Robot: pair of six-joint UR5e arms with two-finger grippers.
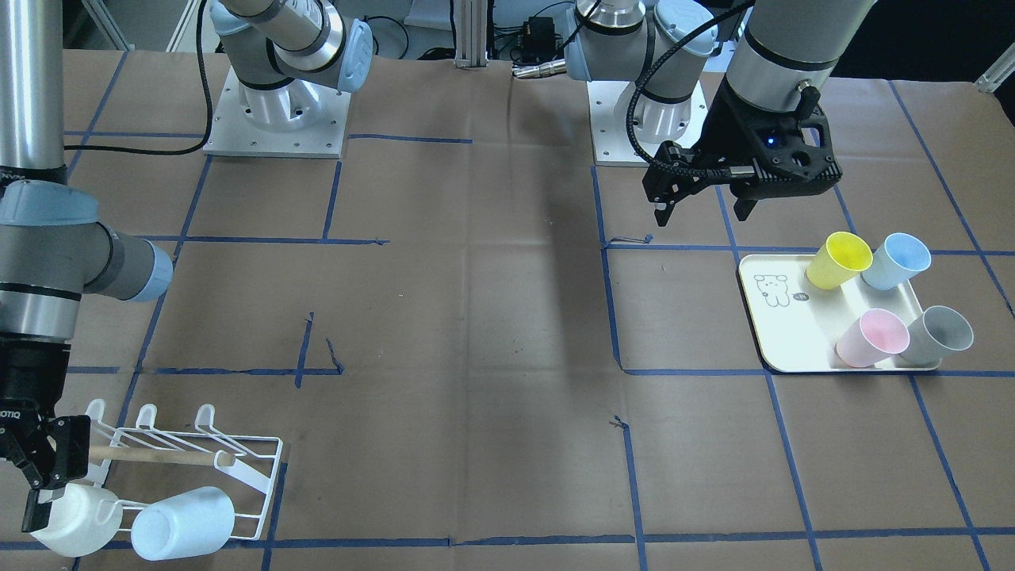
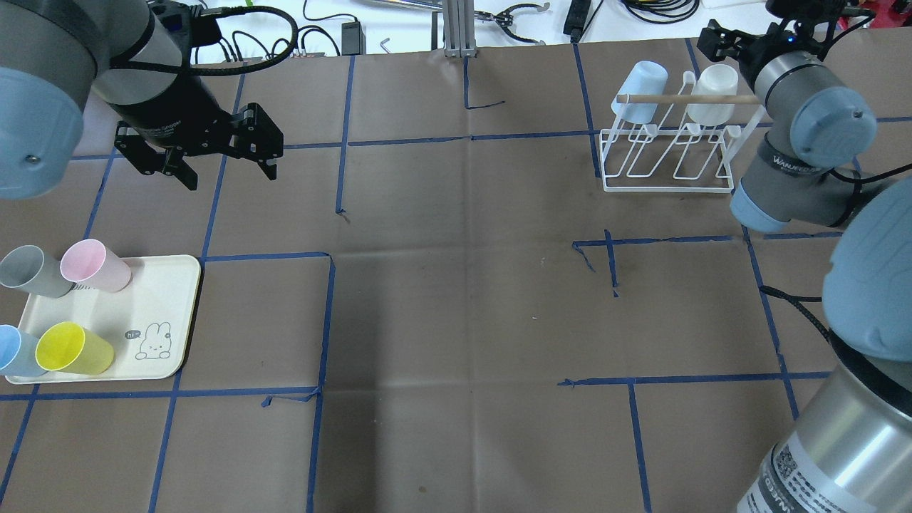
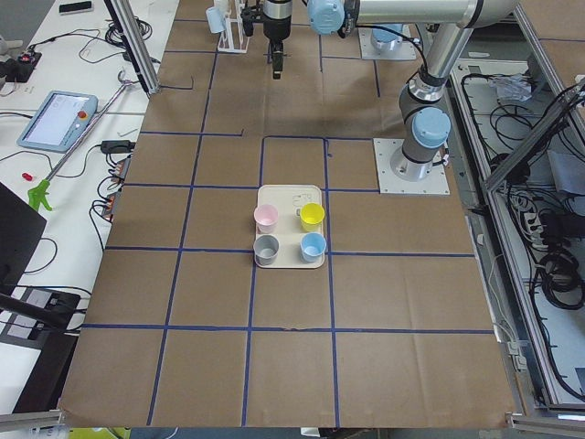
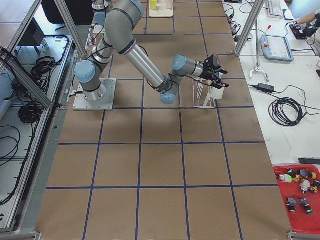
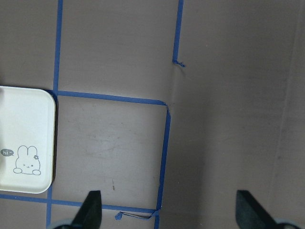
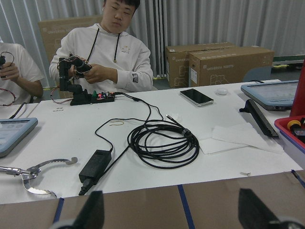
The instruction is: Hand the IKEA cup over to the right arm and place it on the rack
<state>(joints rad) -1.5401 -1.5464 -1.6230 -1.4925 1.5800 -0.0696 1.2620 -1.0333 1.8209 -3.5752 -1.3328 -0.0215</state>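
white cup (image 1: 75, 519) is resting tipped over a prong at the end of the rack (image 1: 262, 476), right beside a pale blue cup (image 1: 182, 523) that is hanging the same way. a wooden stick (image 1: 158, 456) is lying across the rack behind them.

the right gripper (image 1: 46, 480) is hovering just over the white cup. its fingers (image 6: 93, 212) are spread wide in the right wrist view, and nothing is sitting between them, so it is not holding the cup. it looks like this cup is already placed.

the left gripper (image 2: 231, 177) is hanging over the bare table, near the tray (image 2: 178, 285). it is spread wide too and is carrying nothing. four more cups are standing on the tray: a yellow cup (image 2: 75, 349), a blue cup (image 2: 14, 349), a pink cup (image 2: 92, 265) and a grey cup (image 2: 28, 271).

these cups are looking like thin, hard plastic, so i am guessing each one is very light and a bit slippery. a cup like that is probably not going to break, but it could pop out of a hard squeeze or tip over from a small bump. i am thinking the best spot to grab is across the side wall near the rim, leaving the bottom half free for the other gripper to take.
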